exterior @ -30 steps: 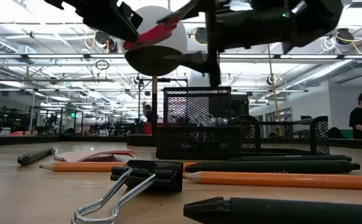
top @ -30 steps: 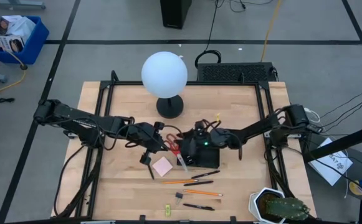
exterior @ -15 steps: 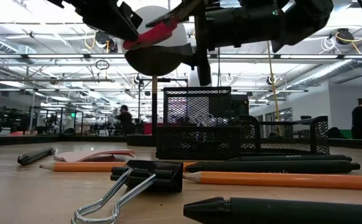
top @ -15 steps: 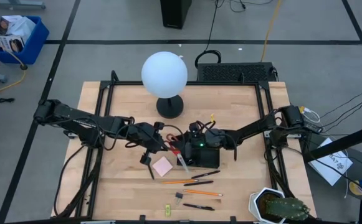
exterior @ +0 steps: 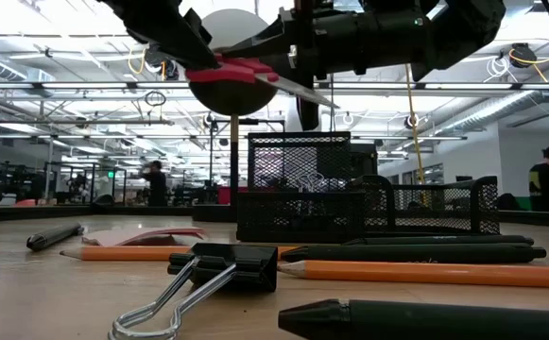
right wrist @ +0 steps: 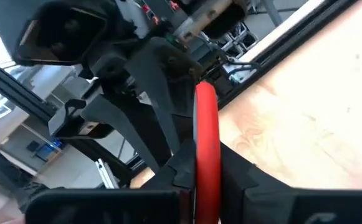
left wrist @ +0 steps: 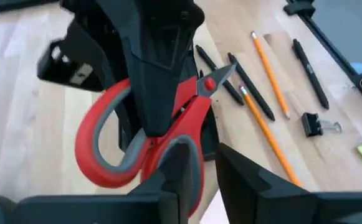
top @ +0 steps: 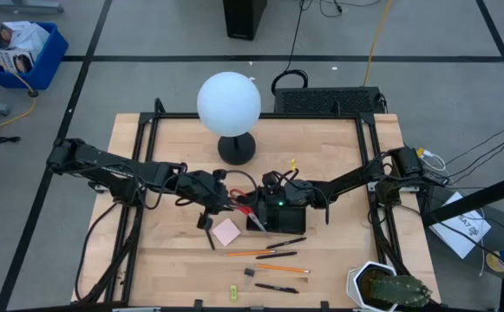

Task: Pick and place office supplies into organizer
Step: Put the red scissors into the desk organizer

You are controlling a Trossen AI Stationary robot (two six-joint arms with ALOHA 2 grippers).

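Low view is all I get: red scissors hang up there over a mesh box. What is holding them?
Observer: The right gripper; the left has opened. From above, the left gripper and right gripper meet at the scissors, each wrist camera showing a red handle between its own fingers.
Operator: Are they right over the box?
Observer: Near its left edge; the box sits mostly under the right arm.
Operator: What is that pink thing on the table?
Observer: A square sticky-note pad, lying flat just left of the box.
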